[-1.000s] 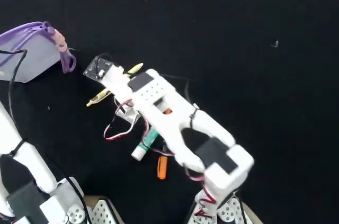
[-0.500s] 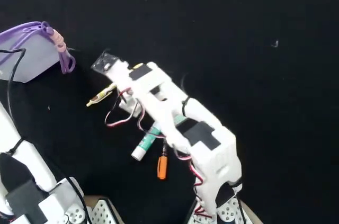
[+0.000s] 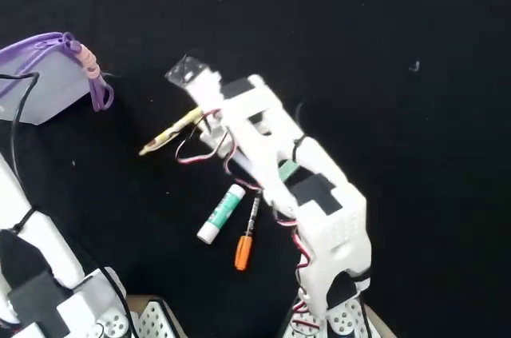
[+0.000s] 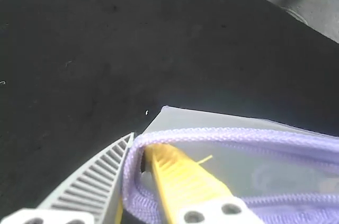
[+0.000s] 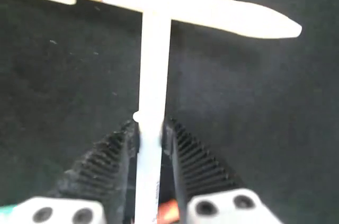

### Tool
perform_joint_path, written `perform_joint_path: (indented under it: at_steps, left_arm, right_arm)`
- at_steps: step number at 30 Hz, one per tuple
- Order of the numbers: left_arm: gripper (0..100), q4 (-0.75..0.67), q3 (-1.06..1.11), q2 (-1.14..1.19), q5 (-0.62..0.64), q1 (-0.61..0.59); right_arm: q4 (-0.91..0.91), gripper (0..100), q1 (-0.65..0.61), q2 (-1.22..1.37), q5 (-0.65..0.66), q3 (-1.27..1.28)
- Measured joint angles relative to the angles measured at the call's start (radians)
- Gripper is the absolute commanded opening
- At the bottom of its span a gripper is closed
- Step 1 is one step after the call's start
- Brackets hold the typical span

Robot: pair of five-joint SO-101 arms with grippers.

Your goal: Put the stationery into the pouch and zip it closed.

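Pouch [image 3: 40,82], one, far left, rim pinched by left claw [image 4: 139,147]; right claw [image 5: 151,126] clamped on one white pen [image 5: 153,65] beside one cream pen [image 5: 212,15]; one green-and-white marker [image 3: 221,214], one orange-capped pen [image 3: 247,236] nearer.

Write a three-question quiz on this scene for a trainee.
1. True or false: the right gripper is shut on a white pen.
2. The left gripper holds: A) the rim of the pouch; B) a pair of scissors; C) nothing.
3. Fill in: the loose pen beside the white-and-green tube has an ____ end.
Key: 1 true; 2 A; 3 orange.
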Motion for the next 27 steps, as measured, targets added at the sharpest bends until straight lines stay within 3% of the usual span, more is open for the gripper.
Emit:
perform_joint_path:
  at_steps: [8, 16, 23, 27]
  left_arm:
    - [3, 0.183, -0.195, 0.017, -0.003, 0.144]
    - [3, 0.365, -0.350, 0.020, 0.035, 0.330]
    - [3, 0.419, -0.353, 0.020, 0.075, 0.535]
    - [3, 0.419, -0.353, 0.020, 0.091, 0.595]
  right_arm:
    - [0.199, 2.8, 0.103, -0.213, 0.000, -0.089]
    - [0.342, 2.8, 0.107, -0.443, 0.000, -0.089]
    - [0.330, 2.8, 0.112, -0.698, 0.000, -0.089]
    - [0.256, 1.1, 0.146, -0.821, -0.006, -0.089]
